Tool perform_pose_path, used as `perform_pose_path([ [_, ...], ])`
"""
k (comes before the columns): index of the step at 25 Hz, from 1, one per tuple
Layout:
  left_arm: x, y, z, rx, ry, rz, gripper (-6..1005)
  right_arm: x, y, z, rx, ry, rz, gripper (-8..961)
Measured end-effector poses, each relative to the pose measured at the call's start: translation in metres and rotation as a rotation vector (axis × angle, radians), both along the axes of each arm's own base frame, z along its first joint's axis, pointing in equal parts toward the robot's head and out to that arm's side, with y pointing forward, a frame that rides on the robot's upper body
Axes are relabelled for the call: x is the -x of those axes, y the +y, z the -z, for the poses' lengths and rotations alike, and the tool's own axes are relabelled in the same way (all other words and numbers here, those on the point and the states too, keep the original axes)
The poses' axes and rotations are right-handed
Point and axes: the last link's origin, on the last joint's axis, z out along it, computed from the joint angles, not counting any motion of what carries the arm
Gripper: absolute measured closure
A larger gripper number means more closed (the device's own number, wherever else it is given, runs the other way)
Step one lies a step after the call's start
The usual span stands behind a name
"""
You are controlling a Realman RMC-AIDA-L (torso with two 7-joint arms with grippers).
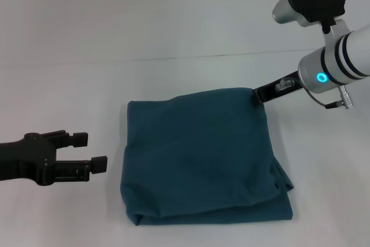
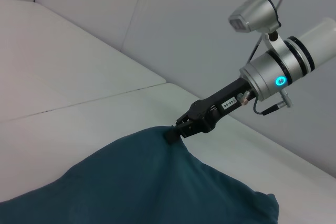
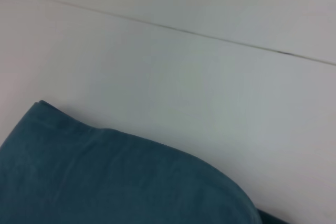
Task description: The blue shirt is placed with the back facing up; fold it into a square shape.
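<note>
Fingers of right gripper (image 1: 257, 96) pinch far right corner of blue shirt (image 1: 199, 154); left gripper (image 1: 92, 151) fingers spread, hovering beside shirt.

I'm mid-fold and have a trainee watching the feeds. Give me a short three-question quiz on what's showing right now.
1. True or false: the left gripper is touching the dark teal-blue knit T-shirt.
2. Which corner of the folded shirt does the right gripper pinch in the head view? A) near left B) far right C) near right
3. Fill in: the shirt lies on a plain ____ table.

Key:
1. False; it sits open, apart from the shirt, to its left.
2. B; that corner is lifted slightly.
3. White.
</note>
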Motion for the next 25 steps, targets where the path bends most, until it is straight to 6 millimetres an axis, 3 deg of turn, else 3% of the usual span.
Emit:
perform_pose_path([
  [11,-0.001,0.000,0.002,0.002,-0.003,0.000,99,-0.013,-0.002,0.002,-0.005,-0.071,0.044,890],
  [20,0.000,-0.001,0.002,0.006,-0.003,0.000,103,-0.008,-0.011,-0.013,0.025,-0.074,0.045,871],
  [22,0.001,-0.002,0.002,0.006,-0.003,-0.002,104,0.002,-0.018,-0.032,0.029,-0.080,0.025,777],
  [24,0.001,-0.002,0.002,0.006,-0.003,-0.004,105,0.007,-0.022,-0.038,0.038,-0.084,0.018,684],
  [25,0.001,-0.003,0.002,0.007,-0.003,-0.001,106,0.018,-0.032,-0.048,0.072,-0.097,0.000,637],
])
